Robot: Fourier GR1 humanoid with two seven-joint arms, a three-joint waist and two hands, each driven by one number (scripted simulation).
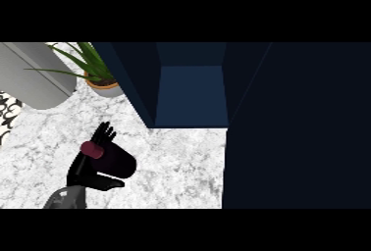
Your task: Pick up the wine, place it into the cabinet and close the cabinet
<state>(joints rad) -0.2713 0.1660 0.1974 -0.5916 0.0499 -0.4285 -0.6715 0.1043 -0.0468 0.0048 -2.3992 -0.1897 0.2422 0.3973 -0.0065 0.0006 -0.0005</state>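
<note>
On the surface (174, 166), lower left: the left hand (81, 171) shows above the bottom edge, fingers (105, 132) over and thumb under, open around the wine (116, 163).
Wine: a dark bottle with a maroon cap, standing within that open hand, not yet held, on the marble and well short of the cabinet (190, 93).
Cabinet: dark blue and open, its hollow at top centre; the door (297, 127) stands swung out along the right.
Right hand: not in view.
Plant (98, 73): potted, just beside the cabinet's left wall.
Risk, entry: carried crosswise, the bottle may strike the left wall or the front edge.
Risk, path: a swing too far left could brush the plant.
Risk, closing: if the bottle is left jutting past the opening, the door would likely stop against it.
</note>
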